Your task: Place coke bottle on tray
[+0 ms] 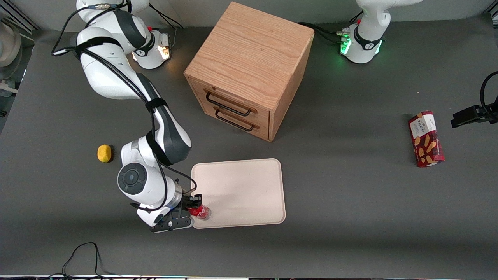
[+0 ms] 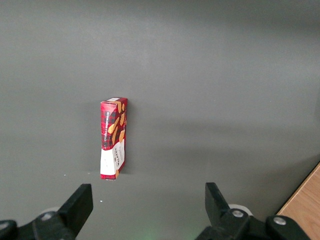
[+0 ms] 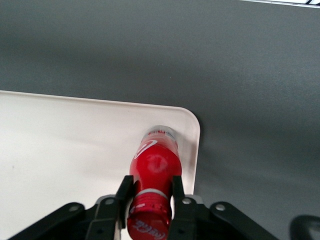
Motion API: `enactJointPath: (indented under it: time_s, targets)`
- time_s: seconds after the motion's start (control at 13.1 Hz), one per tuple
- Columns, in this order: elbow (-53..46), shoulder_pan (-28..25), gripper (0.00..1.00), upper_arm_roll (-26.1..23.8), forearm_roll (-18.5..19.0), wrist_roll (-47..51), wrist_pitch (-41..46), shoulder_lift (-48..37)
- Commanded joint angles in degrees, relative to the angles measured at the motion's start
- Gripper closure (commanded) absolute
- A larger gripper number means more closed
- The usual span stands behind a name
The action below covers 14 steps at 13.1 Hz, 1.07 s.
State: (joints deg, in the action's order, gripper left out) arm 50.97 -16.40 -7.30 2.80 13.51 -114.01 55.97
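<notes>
The coke bottle [image 1: 200, 211] is small and red, with a red cap and white script. It is over the corner of the tray [image 1: 241, 186] that is nearest the front camera, at the working arm's end. My right gripper [image 1: 193, 208] is shut on the bottle's neck just below the cap. In the right wrist view, my gripper [image 3: 150, 182] has a black finger on each side of the bottle [image 3: 154, 167]. The bottle's clear base is over the cream tray [image 3: 75, 135], close to its rounded corner. I cannot tell whether the base touches the tray.
A wooden two-drawer cabinet [image 1: 249, 70] stands farther from the front camera than the tray. A yellow lemon [image 1: 104, 153] lies beside my arm. A red snack box [image 1: 426, 139] lies toward the parked arm's end and also shows in the left wrist view [image 2: 114, 137].
</notes>
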Motion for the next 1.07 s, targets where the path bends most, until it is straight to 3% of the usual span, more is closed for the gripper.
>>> enactJointPath:
  time_s: [0.0,0.46,0.84,0.99]
  targets:
    - [-0.87,-0.04,0.0,-0.44,0.89,1.08,-0.34,-0.07]
    - [0.26,0.22,0.0,-0.44,0.8,1.17,0.71,-2.61]
    - [30.87,3.2,0.0,1.75,-0.16,0.29,1.86,-28.23]
    - [42.75,3.3,0.0,5.78,-3.65,-2.42,2.03,-39.56]
